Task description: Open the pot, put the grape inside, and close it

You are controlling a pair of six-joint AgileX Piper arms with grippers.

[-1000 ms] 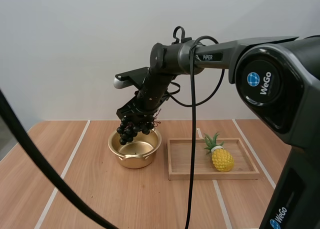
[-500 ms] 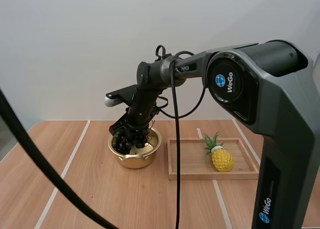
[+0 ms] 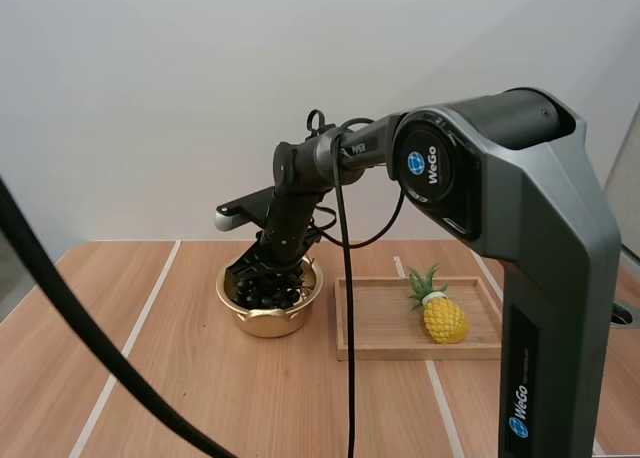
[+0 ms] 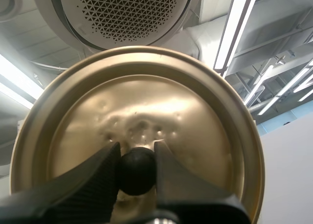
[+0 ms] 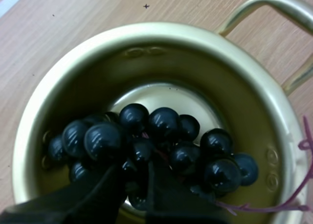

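Right claw (image 5: 134, 181) is down in the open pot (image 5: 161, 31), its 2 fingers pinching the bunch of grapes (image 5: 164, 141), which hangs low over the pot's floor. Left claw (image 4: 137, 158) is clamped on the black knob (image 4: 137, 174) of the lid (image 4: 146, 97), which it holds up in the air.

What I'd worry about: a thin purple stem (image 5: 274, 204) trails out by the rim on 1 side. I reckon it could catch a finger on release and drag the bunch back up. The fingers are also close to the wall, so a bump could shove the pot across the wooden table (image 3: 150, 378). And a round knob between 2 fingers could swivel, landing the lid crooked.

Materials: pot and lid are thin, shiny gold-coloured metal. The lid is a bit dimpled around the knob, and the pot has wire loop handles. Grapes are glossy dark balls, plastic-looking to me.
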